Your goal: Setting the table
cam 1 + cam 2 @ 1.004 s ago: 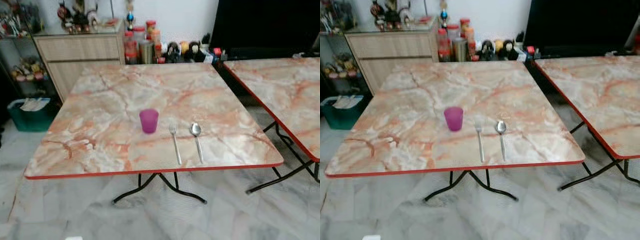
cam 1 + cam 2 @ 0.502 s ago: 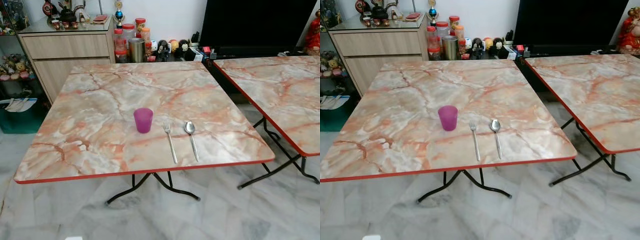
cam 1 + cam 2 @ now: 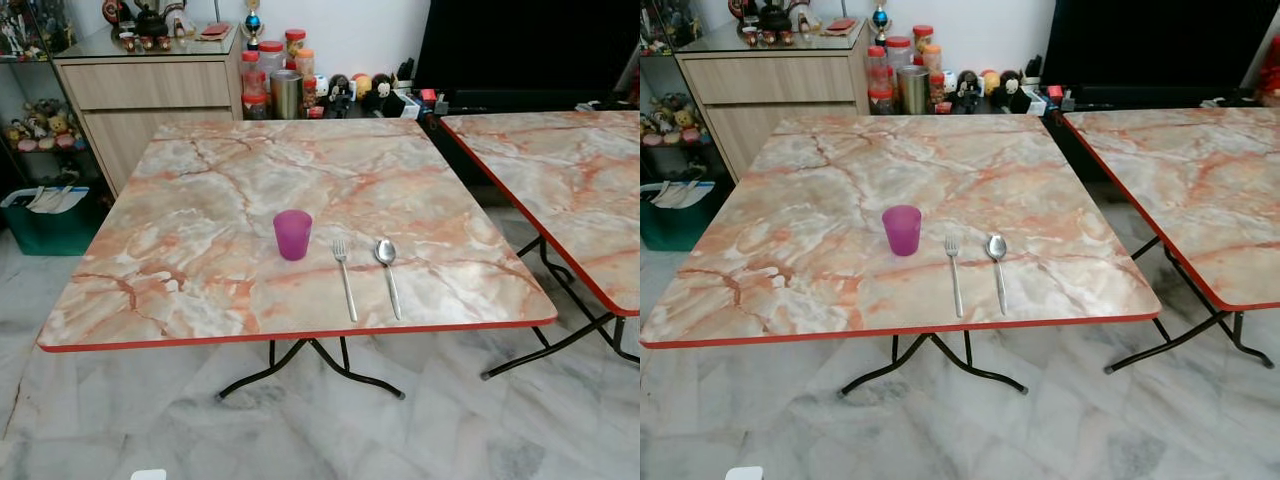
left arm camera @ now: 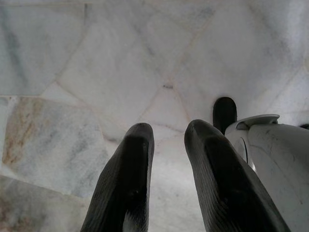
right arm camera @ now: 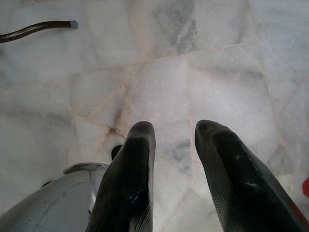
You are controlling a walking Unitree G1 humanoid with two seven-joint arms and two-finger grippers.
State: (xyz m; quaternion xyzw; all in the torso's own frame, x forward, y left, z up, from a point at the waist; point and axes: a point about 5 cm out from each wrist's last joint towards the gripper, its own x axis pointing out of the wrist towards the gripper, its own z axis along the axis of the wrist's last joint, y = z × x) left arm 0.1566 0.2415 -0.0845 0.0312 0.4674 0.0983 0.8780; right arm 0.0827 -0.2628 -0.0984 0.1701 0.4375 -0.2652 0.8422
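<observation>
A purple cup [image 3: 292, 234] stands on the marble-patterned folding table [image 3: 200, 250], near its front edge. Just right of the cup lie a fork [image 3: 345, 279] and a spoon [image 3: 387, 272], side by side, handles toward me. My left gripper [image 4: 166, 133] hangs down over the pale marble floor, open, with nothing between its fingers. My right gripper [image 5: 174, 129] hangs the same way over the floor, open and empty. Both are far below the table top.
A second marble table [image 3: 570, 180] stands close on the right, a narrow gap between them. Behind are a wooden cabinet [image 3: 150, 100], jars [image 3: 275, 75] and a green bin [image 3: 50, 215] at the left. The table's black legs [image 3: 310, 365] spread on the floor.
The whole picture has shifted a little as the camera moved, and the earlier blur is gone. Cup, fork and spoon lie where they were on the table.
</observation>
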